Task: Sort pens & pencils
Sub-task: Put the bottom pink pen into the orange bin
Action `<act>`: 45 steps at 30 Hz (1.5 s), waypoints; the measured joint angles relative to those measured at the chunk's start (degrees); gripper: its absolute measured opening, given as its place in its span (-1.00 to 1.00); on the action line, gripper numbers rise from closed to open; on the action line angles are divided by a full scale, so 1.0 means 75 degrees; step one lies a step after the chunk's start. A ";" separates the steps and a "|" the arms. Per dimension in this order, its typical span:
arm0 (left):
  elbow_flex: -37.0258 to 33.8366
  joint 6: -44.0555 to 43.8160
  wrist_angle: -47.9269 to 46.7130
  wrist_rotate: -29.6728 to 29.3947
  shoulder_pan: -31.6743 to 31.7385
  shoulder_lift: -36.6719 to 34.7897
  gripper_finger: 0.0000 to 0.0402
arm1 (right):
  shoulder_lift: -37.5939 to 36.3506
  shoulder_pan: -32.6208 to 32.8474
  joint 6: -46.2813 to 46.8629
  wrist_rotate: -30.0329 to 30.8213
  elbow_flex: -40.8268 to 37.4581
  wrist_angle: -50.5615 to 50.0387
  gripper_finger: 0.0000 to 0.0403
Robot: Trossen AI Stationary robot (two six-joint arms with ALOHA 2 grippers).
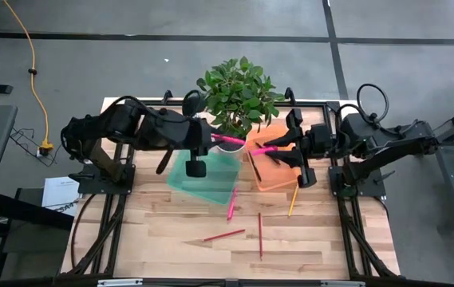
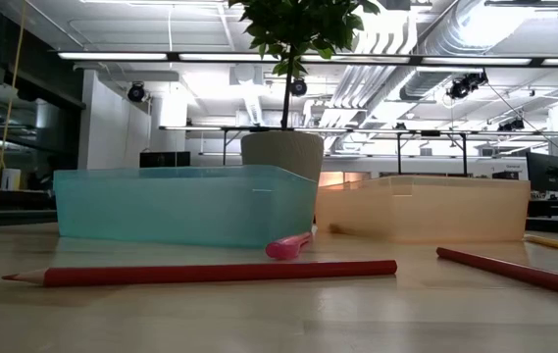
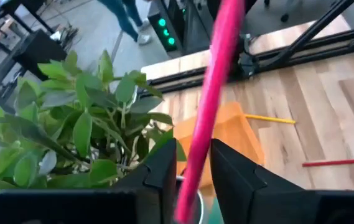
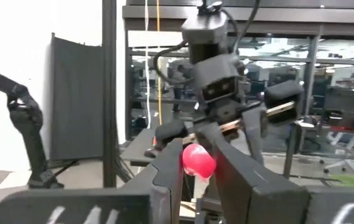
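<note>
A pink pen (image 1: 228, 140) hangs in the air over the plant pot and the bins, between my two grippers. My left gripper (image 1: 211, 139) comes from the table's left. Its fingers (image 3: 164, 168) stand slightly apart on either side of the pen (image 3: 211, 106). My right gripper (image 1: 281, 147) comes from the right and is shut on a pink end (image 4: 198, 160). Another pink pen (image 1: 231, 204), two red pencils (image 1: 224, 235) (image 1: 260, 235) and a yellow pencil (image 1: 292, 201) lie flat on the table. A dark pen (image 1: 254, 166) lies in the orange bin (image 1: 278, 177). My right gripper pinches the pink pen's rounded end (image 4: 198, 160) between its two fingers. The fingers come about level from the table's right side and lie along the pen. The pen is lifted clear above the orange bin and reaches toward my left gripper.
A teal bin (image 1: 211, 183) stands left of the orange bin, with a potted plant (image 1: 238, 92) right behind both. The near half of the wooden table (image 1: 171, 255) holds only the loose pencils and pen. In the low view a red pencil (image 2: 210, 272) lies nearest.
</note>
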 joint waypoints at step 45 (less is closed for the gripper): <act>-0.0419 -0.0633 -0.2024 0.0384 -0.0082 -0.0004 -0.49 | -0.0254 -0.0197 0.0720 0.0399 -0.0001 -0.1824 -0.75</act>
